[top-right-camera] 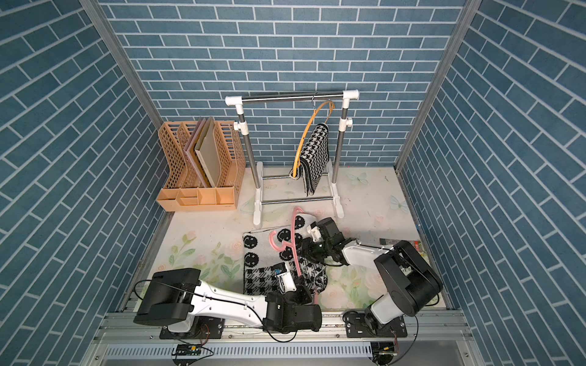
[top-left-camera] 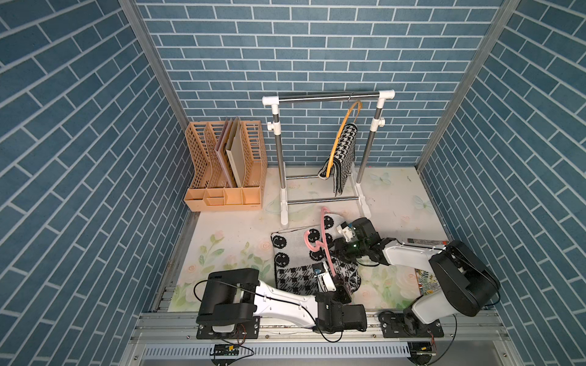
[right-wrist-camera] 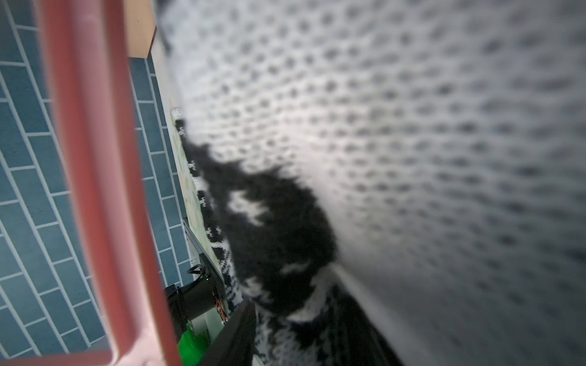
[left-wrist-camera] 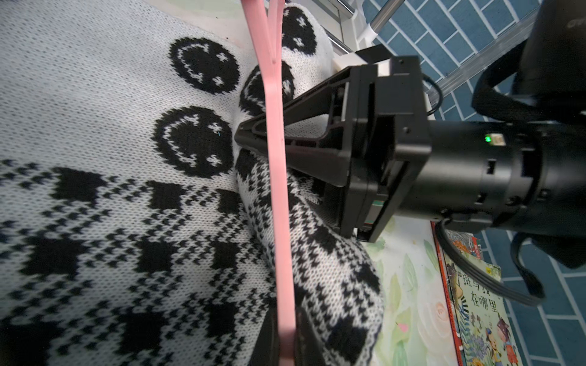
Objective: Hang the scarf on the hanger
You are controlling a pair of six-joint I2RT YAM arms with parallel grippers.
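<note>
- The left wrist view shows you the right gripper (left-wrist-camera: 244,138), its tips at a raised fold of the scarf (left-wrist-camera: 111,126) behind the bar of the pink hanger (left-wrist-camera: 275,158). You cannot tell whether the tips are apart or together.
- The right wrist view gives you mostly blurred knit and a pink edge.
- In both top views the scarf lies on the desk (top-left-camera: 228,228) before the rack (top-left-camera: 329,96), under the hanger.
- The left gripper (top-left-camera: 341,283) is clamped on the hanger's near end.
- The hanger's long axis runs from the robot toward the rack. Its hook points to the robot's left.
</note>
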